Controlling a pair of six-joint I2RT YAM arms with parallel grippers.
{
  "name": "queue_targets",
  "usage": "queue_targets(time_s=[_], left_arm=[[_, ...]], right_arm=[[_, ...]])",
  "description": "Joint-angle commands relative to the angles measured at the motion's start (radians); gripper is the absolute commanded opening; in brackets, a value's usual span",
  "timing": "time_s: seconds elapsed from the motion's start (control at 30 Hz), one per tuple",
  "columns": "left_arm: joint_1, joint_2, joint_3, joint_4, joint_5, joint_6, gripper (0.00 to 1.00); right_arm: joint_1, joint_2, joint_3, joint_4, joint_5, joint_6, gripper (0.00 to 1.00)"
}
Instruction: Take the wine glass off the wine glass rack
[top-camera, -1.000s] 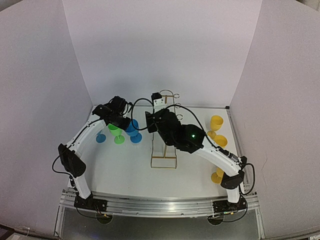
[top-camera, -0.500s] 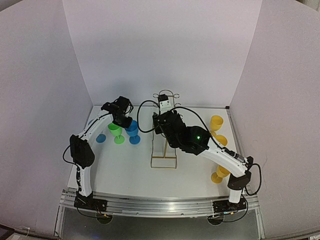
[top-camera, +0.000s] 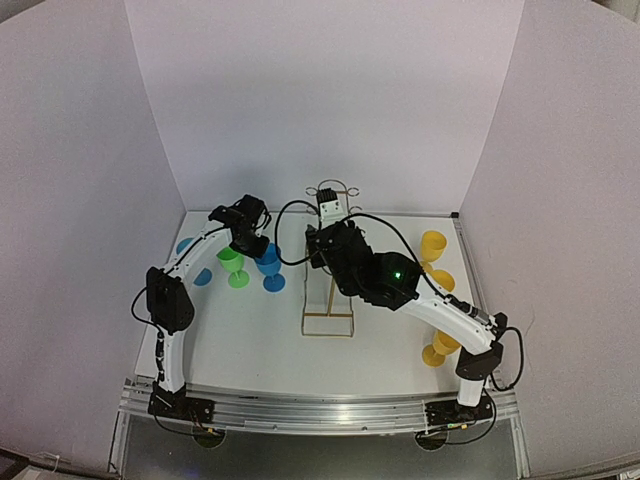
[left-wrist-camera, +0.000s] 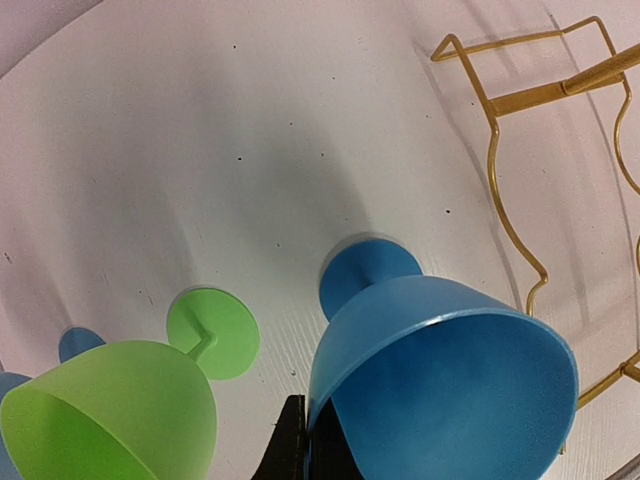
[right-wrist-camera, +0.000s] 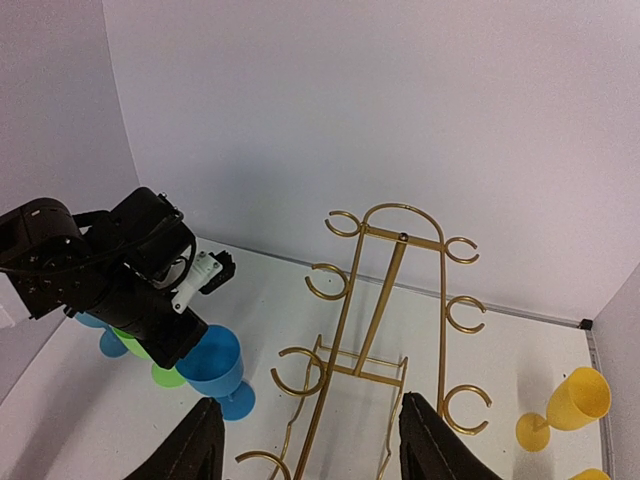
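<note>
**Glass off the rack, set-down nearly done**

The left gripper (left-wrist-camera: 305, 445) is clamped on the rim of the blue glass (left-wrist-camera: 440, 385), its fingers together with the bowl wall pinched between them. The glass hangs bowl-up below the gripper, its foot on the surface (left-wrist-camera: 200, 150) or just above it; I cannot tell which. Just beside it, on the side away from the rack, stands a green glass (left-wrist-camera: 110, 415). Apart from it on the gripper's other side is the rack (left-wrist-camera: 497, 160), and no wire touches the glass.

The right gripper (right-wrist-camera: 310, 420) hovers high over the rack with its fingers spread apart, holding nothing. Below and ahead of it every ring loop in view is bare. Yellow glasses (top-camera: 432, 245) stand farther out to its right.

So the main step looks finished: the blue glass is clear of the rack. What seems left is to settle its foot, let go of the rim and draw the left arm away without tipping it or the green glass.
</note>
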Motion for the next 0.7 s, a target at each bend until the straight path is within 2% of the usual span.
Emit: queue_targets(time_s=[0.0, 0.03, 0.2, 0.3, 0.5, 0.6, 0.67], left_arm=[[-0.002, 0.015, 0.035, 0.017, 0.012, -0.007, 0.0], [-0.002, 0.014, 0.036, 0.017, 0.014, -0.006, 0.02], [-0.002, -0.003, 0.029, 0.027, 0.025, -0.007, 0.36], [-0.002, -0.024, 0.018, 0.048, 0.027, -0.001, 0.43], [-0.002, -0.088, 0.047, 0.058, 0.025, 0.016, 0.51], [-0.001, -0.177, 0.035, 0.091, 0.028, 0.03, 0.57], [-0.001, -0.266, -0.016, 0.142, 0.028, 0.033, 0.63]], right_arm=[[-0.002, -0.052, -0.011, 0.017, 0.009, 0.009, 0.55], [-0.002, -0.052, -0.012, 0.018, 0.007, 0.01, 0.55], [-0.002, -0.05, -0.013, 0.02, 0.001, 0.01, 0.55], [-0.002, -0.048, -0.012, 0.021, -0.001, 0.01, 0.55], [-0.021, -0.048, -0.02, 0.021, -0.029, -0.002, 0.57], [-0.089, -0.084, -0.085, 0.021, -0.113, 0.031, 0.58], [-0.177, -0.125, -0.149, 0.021, -0.184, 0.078, 0.58]])
